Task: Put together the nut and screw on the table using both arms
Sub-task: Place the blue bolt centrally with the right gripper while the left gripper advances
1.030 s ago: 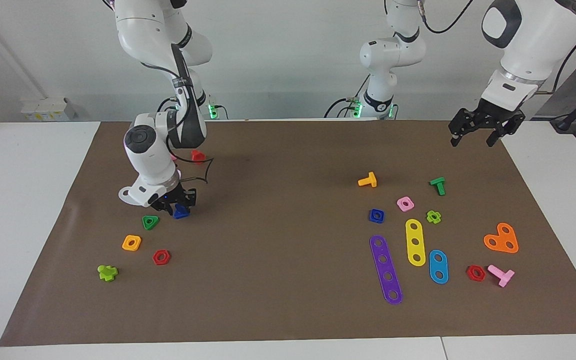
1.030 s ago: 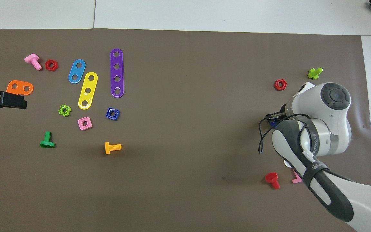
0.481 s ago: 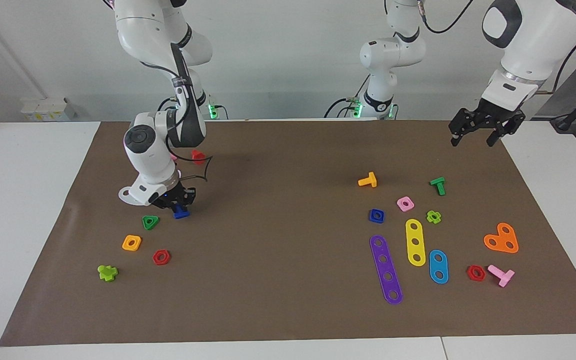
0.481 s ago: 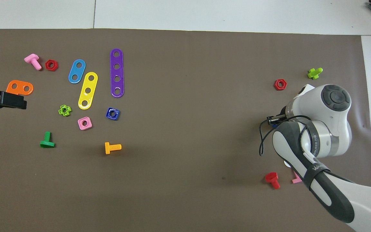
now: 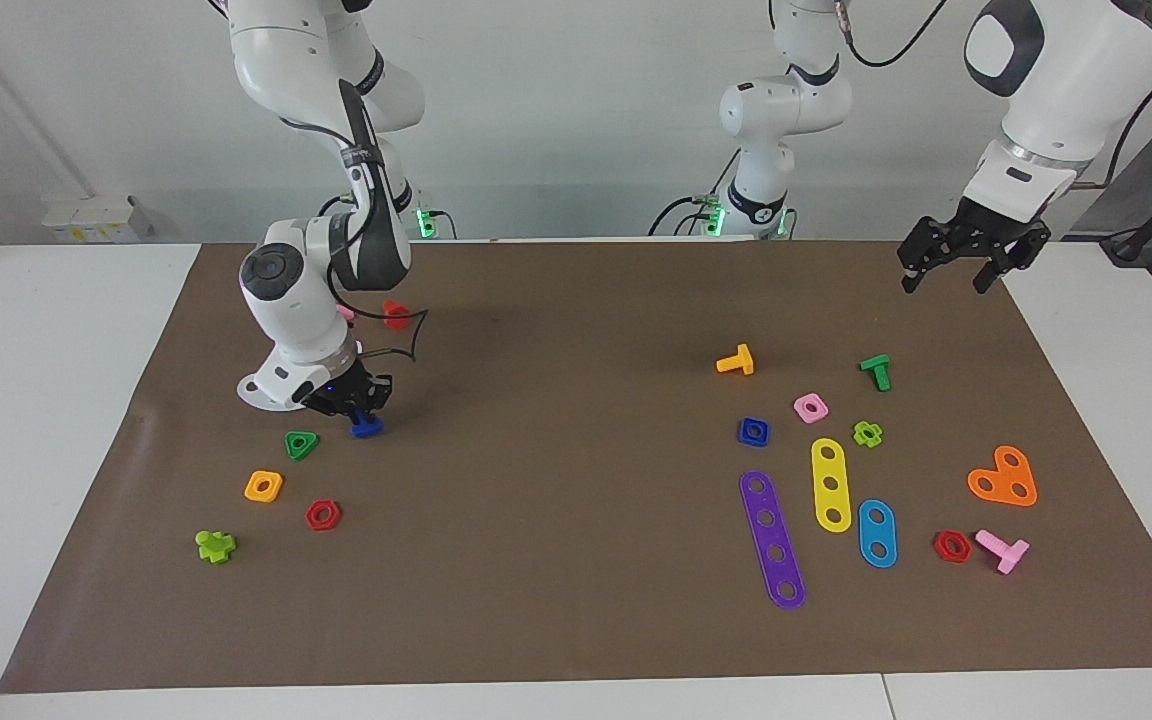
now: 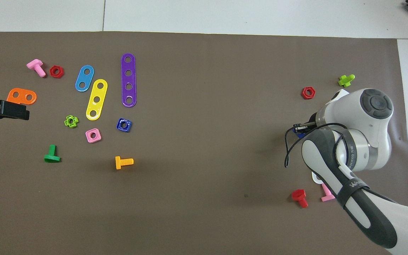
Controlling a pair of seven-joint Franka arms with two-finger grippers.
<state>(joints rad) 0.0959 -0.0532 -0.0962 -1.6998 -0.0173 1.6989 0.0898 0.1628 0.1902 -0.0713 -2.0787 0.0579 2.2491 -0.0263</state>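
The dark-blue screw [image 5: 367, 426] is between the fingers of my right gripper [image 5: 357, 408], low at the brown mat [image 5: 576, 300] toward the right arm's end; I cannot tell whether it touches the mat. In the overhead view only a bit of the screw [image 6: 299, 134] shows under the right gripper [image 6: 301, 128]. The dark-blue nut [image 5: 753, 431] lies flat on the mat toward the left arm's end and also shows in the overhead view [image 6: 124, 125]. My left gripper [image 5: 946, 268] is open and empty, up over the mat's corner, and it waits [image 6: 2, 109].
A green triangular nut [image 5: 301, 444], an orange square nut [image 5: 263, 486] and a red hex nut [image 5: 322, 515] lie close to the right gripper. A pink square nut [image 5: 810, 407], an orange bolt [image 5: 736, 360] and a purple strip [image 5: 772, 540] lie around the blue nut.
My right wrist has risen and tilted a little, and the blue screw has shifted slightly with it. The left arm has not moved.
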